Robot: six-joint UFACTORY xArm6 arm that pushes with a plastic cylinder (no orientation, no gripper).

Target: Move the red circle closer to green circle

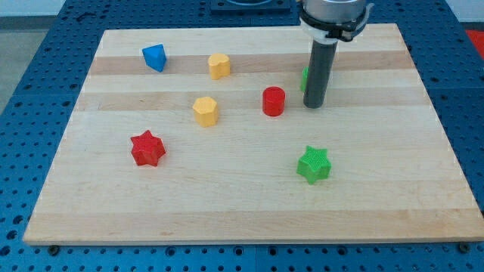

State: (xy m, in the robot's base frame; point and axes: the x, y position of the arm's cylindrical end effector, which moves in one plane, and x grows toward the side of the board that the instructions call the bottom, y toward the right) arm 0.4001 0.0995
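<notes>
The red circle (274,101) stands on the wooden board near the middle, a little towards the view's top. The green circle (304,78) is up and to the right of it, mostly hidden behind my rod; only a green sliver shows at the rod's left side. My tip (314,105) rests on the board just right of the red circle, with a small gap between them, and directly below the green circle.
A blue block (154,57) sits at the top left. Yellow blocks are at the top centre (219,66) and at mid-left (205,110). A red star (147,148) is at the left, and a green star (314,164) lies below my tip. The board's edge (249,242) runs along the bottom.
</notes>
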